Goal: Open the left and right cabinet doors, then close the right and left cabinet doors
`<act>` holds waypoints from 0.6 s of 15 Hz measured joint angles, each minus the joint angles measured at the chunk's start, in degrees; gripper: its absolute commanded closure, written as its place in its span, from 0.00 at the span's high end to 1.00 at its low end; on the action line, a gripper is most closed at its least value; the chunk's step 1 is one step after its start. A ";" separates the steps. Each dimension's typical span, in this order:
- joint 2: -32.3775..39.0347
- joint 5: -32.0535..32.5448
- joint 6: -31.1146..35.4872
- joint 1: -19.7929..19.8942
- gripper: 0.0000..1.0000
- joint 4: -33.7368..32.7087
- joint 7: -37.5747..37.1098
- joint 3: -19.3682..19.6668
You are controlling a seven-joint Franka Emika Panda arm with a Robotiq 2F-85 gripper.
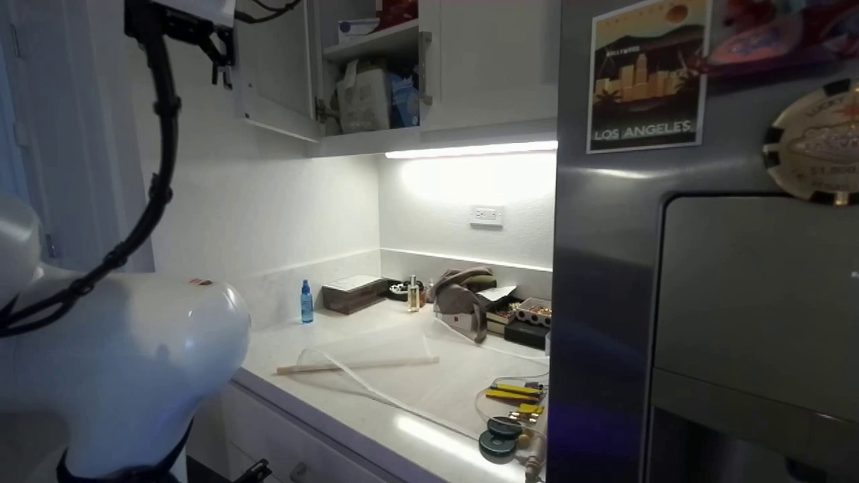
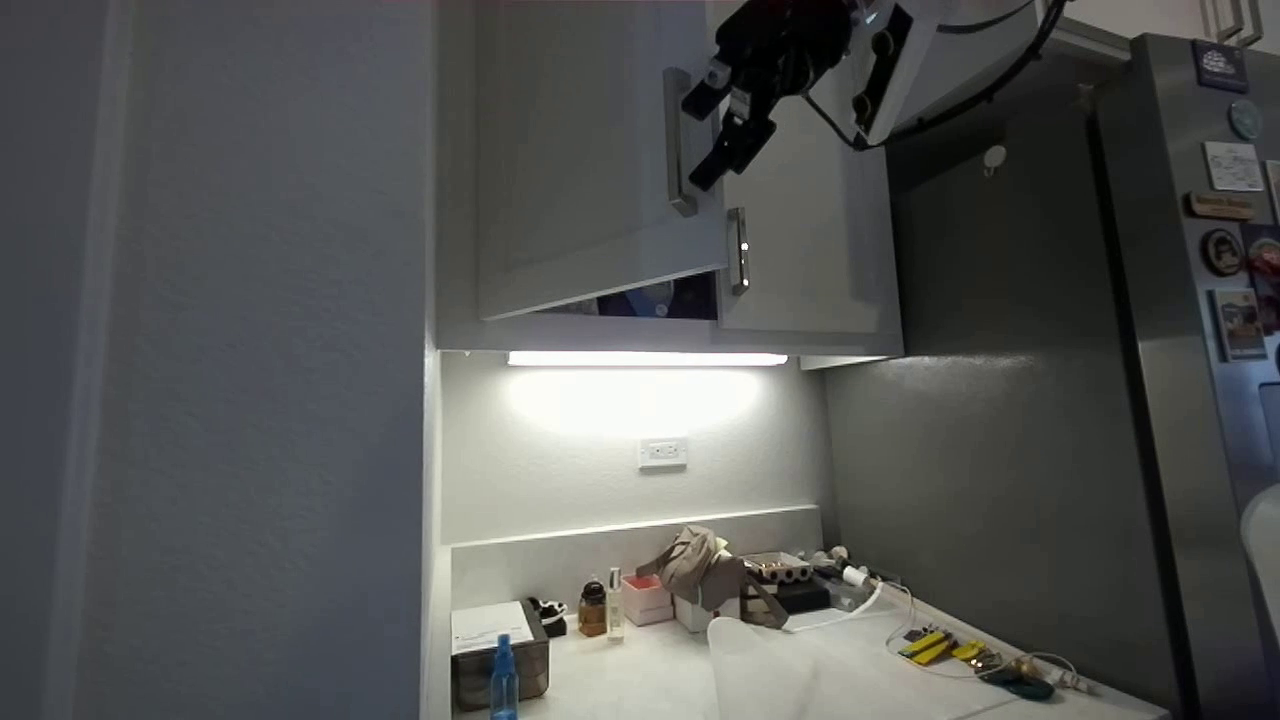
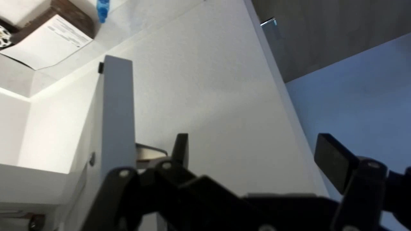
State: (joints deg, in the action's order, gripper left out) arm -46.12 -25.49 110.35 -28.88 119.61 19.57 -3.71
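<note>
Left cabinet door (image 2: 590,160) stands ajar, upper ctr. in an exterior view, near gripper (image 2: 702,142) w/ jaws spread wide; right cabinet door (image 2: 815,220) closed. Cluttered counter (image 2: 640,685) at btm., fridge (image 2: 1050,330) at rt.

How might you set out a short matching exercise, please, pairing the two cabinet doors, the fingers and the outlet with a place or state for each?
Things:
1. Left door
2. Right door
3. Fingers
4. Outlet

Places or states:
A. On the wall below the light strip
B. Spread apart
C. Swung open
D. Closed

Right pairs: 1-C; 2-D; 3-B; 4-A
</note>
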 measured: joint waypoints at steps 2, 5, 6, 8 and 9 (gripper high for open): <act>1.01 -2.19 -1.64 -1.14 1.00 -0.01 1.86 0.01; 2.80 -2.93 -5.79 -1.23 1.00 0.00 2.67 0.02; 3.52 -2.81 -8.00 -0.73 1.00 0.00 2.66 0.04; 4.75 -1.56 -13.62 1.36 1.00 -0.07 2.16 0.05; 5.21 -0.50 -16.38 2.81 1.00 -0.14 1.53 0.04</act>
State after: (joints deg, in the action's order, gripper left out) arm -40.92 -25.99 93.97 -26.07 119.47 21.11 -3.66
